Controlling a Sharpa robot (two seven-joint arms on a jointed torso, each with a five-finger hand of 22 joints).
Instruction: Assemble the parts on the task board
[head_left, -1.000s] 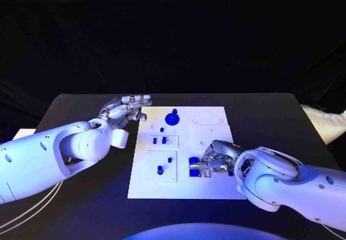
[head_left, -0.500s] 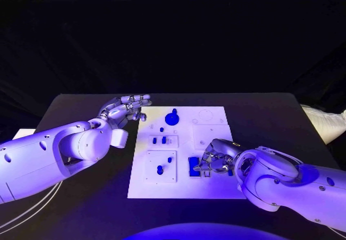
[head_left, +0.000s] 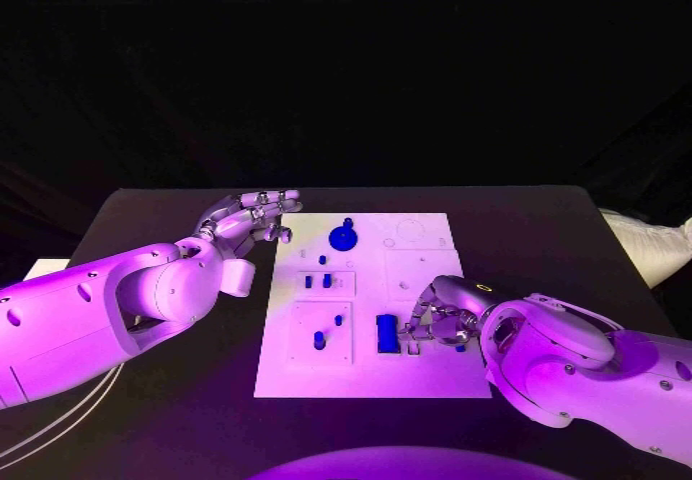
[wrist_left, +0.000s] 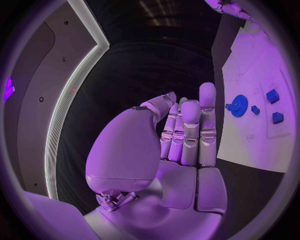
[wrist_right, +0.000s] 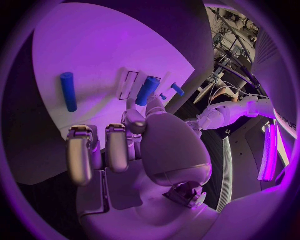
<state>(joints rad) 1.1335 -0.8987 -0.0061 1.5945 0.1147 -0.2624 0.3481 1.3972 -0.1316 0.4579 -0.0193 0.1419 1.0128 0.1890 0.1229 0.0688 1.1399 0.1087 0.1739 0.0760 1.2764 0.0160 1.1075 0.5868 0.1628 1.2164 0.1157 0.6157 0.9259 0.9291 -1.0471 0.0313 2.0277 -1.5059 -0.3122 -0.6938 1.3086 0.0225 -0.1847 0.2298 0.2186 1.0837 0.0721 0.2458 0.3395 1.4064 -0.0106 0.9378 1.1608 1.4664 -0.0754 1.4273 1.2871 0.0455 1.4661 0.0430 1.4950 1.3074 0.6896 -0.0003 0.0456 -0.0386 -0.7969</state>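
Your right robot hand (head_left: 440, 318) hovered beside blue cylinder (head_left: 387, 333) on task board (head_left: 433, 385), fingers curled, empty; left robot hand (head_left: 248, 220) spread, raised near board's edge.

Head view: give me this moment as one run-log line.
left hand: open, at white task board far-left corner | right hand: holds nothing, beside long blue cylinder part lying on board

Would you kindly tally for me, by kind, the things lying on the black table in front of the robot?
White task board: 1
Blue gear: 1
Long blue bars: 2
Small blue pieces that I can make out plainly: 5
Total: 9
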